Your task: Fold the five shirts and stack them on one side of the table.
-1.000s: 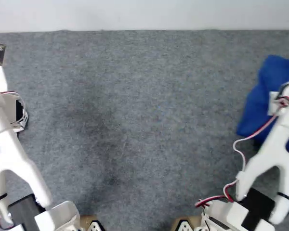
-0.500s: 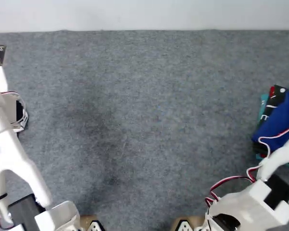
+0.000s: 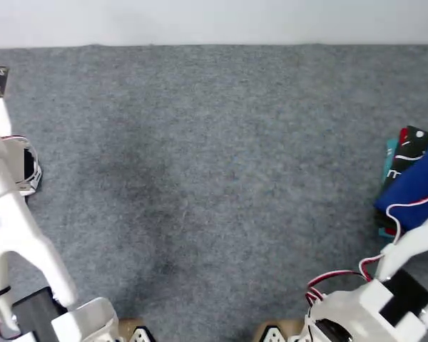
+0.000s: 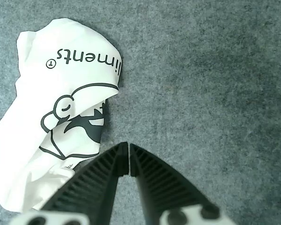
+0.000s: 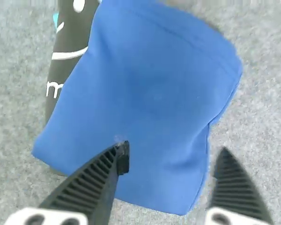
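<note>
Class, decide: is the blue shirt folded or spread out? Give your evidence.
Folded: the blue shirt is a compact rectangle resting on a black printed shirt.

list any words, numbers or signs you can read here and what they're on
white shirt: black lettering above a cartoon drawing, broken by a fold, so no whole word reads.
black shirt: white marks, mostly covered by the blue shirt lying on it, unreadable.
blue shirt: no print on the side that shows.
</note>
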You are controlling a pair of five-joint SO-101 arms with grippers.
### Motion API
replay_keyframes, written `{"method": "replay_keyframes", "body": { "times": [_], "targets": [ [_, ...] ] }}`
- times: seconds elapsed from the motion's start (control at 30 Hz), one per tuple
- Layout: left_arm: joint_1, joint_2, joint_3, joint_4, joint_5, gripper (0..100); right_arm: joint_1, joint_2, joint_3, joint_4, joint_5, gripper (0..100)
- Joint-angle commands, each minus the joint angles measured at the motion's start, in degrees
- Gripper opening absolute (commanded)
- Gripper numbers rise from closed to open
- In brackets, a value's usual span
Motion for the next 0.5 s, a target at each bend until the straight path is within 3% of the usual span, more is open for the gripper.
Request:
{"method": "replay_keyframes", "body": {
  "times": [0.0, 0.07, 0.17, 0.37, 0.47],
  "targets": [
    [0.35, -2.46, -0.22, 0.97, -0.26, 1, -1.8, 0.31, -3.52, -0.57, -0.62, 9.9],
    [0.35, -2.46, -0.22, 0.97, -0.26, 1, -2.68, 2.59, -3.43, -4.53, -0.62, 0.0],
    [0.35, -2.46, -0.22, 0.97, -0.26, 1, -3.03, 5.76, -3.52, -11.91, -0.62, 5.9],
    [0.35, -2.46, -0.22, 0.97, -0.26, 1, -3.91, 12.97, -3.52, -31.25, -0.35, 0.9],
    [0.35, -2.46, -0.22, 0.97, -0.26, 1, -5.93, 18.68, -3.52, -35.91, -0.26, 0.9]
  ]
}}
